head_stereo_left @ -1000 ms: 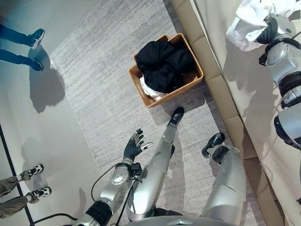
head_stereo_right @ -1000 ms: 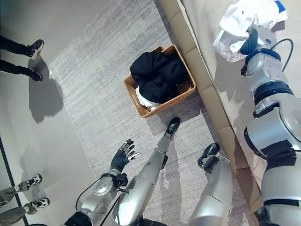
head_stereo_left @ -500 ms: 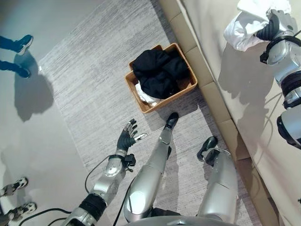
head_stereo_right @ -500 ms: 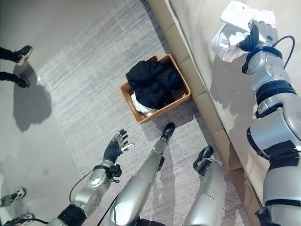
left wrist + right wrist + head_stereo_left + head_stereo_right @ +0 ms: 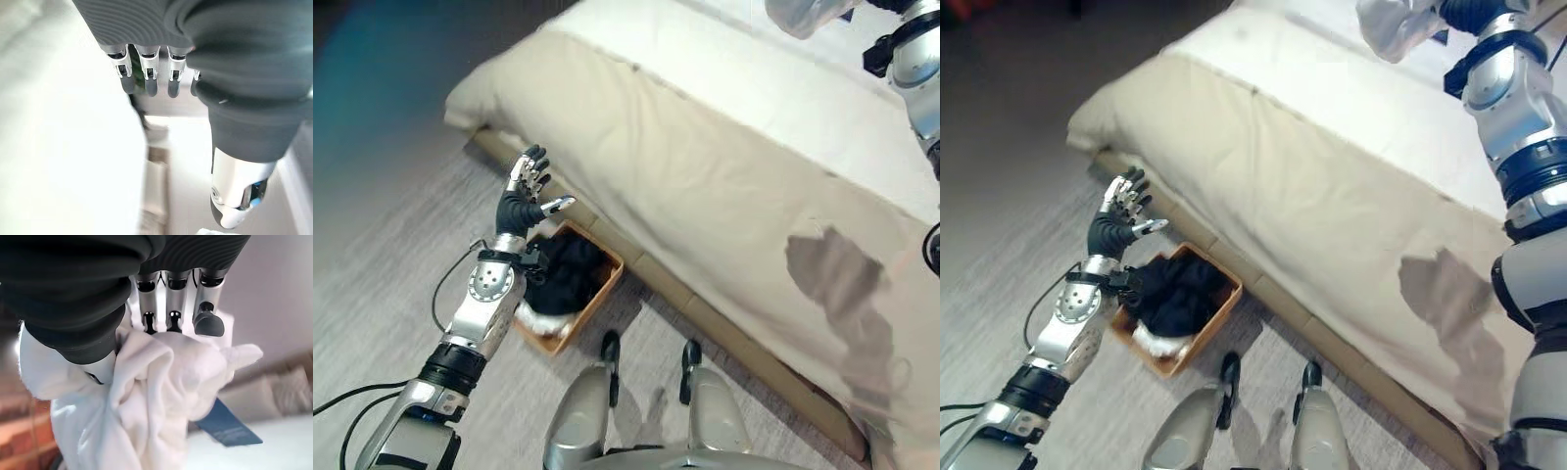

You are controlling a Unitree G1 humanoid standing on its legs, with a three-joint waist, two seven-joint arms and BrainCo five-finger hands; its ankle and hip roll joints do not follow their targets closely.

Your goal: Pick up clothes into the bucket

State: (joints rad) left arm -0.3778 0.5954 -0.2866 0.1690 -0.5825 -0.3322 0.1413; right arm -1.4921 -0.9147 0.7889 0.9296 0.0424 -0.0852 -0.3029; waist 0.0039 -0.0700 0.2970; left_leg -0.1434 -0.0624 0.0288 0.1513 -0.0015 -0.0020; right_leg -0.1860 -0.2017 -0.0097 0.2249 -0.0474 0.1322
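Our right hand (image 5: 161, 308) has its fingers curled into the white garment (image 5: 146, 396), lifted above the bed (image 5: 1332, 215) and well away from the basket (image 5: 1197, 338) beside it, presumably for carrying there, while our left hand (image 5: 524, 196) hovers spread and empty over the basket.

Grey carpeted floor (image 5: 999, 245), woven basket (image 5: 1206, 328) of dark clothes (image 5: 1175, 292) set on it, beside cream-covered bed (image 5: 1332, 215)

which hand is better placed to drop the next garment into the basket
Right: the right hand already grips the white garment, though it is up over the bed. The left hand hovers open and empty above the basket.
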